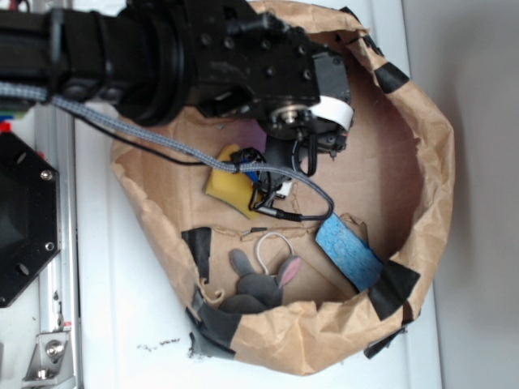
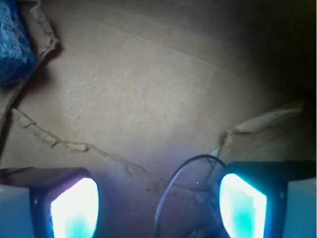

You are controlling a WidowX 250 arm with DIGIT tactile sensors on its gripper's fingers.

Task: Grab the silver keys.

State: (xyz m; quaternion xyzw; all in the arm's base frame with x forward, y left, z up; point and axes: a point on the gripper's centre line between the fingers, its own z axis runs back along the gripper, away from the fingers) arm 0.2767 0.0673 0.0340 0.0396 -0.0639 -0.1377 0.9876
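A thin wire ring (image 2: 173, 191), apparently part of the silver keys, is seen in the wrist view on the cardboard floor (image 2: 148, 89), between the fingers and nearer the right finger (image 2: 242, 206); the keys themselves cannot be made out. The end effector (image 2: 158, 208) is held released, jaws spread apart. In the exterior view, a yellow sponge (image 1: 225, 186), a blue sponge (image 1: 349, 253) and a grey plush rabbit (image 1: 259, 284) are contained by the paper-walled bin (image 1: 430, 162).

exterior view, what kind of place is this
Probably a lab bench set up for robot grasping tests: a taped brown-paper bin on a white table, small objects inside such as a grey plush rabbit and blue sponge, under the black robot arm.
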